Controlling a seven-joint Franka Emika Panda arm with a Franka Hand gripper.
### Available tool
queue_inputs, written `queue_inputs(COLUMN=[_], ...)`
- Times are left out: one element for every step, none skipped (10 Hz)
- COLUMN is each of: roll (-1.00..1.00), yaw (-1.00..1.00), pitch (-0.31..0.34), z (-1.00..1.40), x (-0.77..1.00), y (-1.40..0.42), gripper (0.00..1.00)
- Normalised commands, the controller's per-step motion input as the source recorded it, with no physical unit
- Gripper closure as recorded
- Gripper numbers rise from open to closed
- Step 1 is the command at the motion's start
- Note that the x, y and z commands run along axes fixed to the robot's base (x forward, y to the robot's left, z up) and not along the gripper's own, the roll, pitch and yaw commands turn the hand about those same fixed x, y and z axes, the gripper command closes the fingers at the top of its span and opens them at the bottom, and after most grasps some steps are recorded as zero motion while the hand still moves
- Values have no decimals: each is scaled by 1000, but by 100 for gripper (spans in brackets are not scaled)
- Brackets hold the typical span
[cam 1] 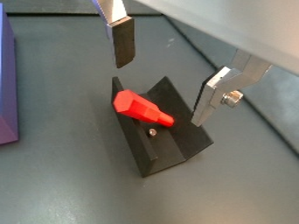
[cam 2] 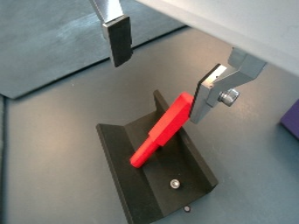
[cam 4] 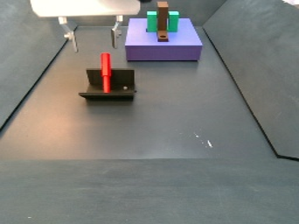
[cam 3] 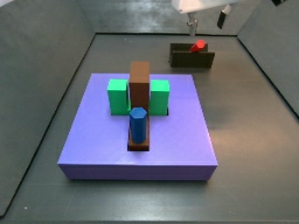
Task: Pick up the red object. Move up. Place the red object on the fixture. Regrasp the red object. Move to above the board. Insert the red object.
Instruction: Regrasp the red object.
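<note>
The red object [cam 1: 140, 107] is a short red peg lying tilted in the notch of the dark fixture [cam 1: 176, 144]. It also shows in the other wrist view [cam 2: 163, 131] and in both side views [cam 3: 198, 45] [cam 4: 105, 72]. My gripper [cam 1: 163, 87] hangs open just above the fixture, one finger on each side of the peg and clear of it. In a side view the gripper [cam 4: 93, 39] sits above the fixture [cam 4: 107, 92]. The lavender board [cam 3: 105, 140] lies apart from the fixture [cam 3: 191, 59].
The board carries green blocks [cam 3: 117, 96], a brown bar [cam 3: 140, 83] and a blue peg [cam 3: 136, 122]. Its edge shows in both wrist views [cam 1: 7, 79] [cam 2: 292, 118]. Dark walls enclose the grey floor.
</note>
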Motion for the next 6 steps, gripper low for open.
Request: queue_inputs(roll=[1000, 1000, 1000, 1000, 949, 837], yaw=[-134, -174, -226, -240, -149, -160], pitch=[180, 234, 269, 254, 209, 171], z=[0, 0, -51, -97, -231, -329], x=[134, 106, 117, 77, 0, 0], y=[-337, -346, -349, -237, -86, 0], gripper=[0, 0, 0, 0, 0, 0])
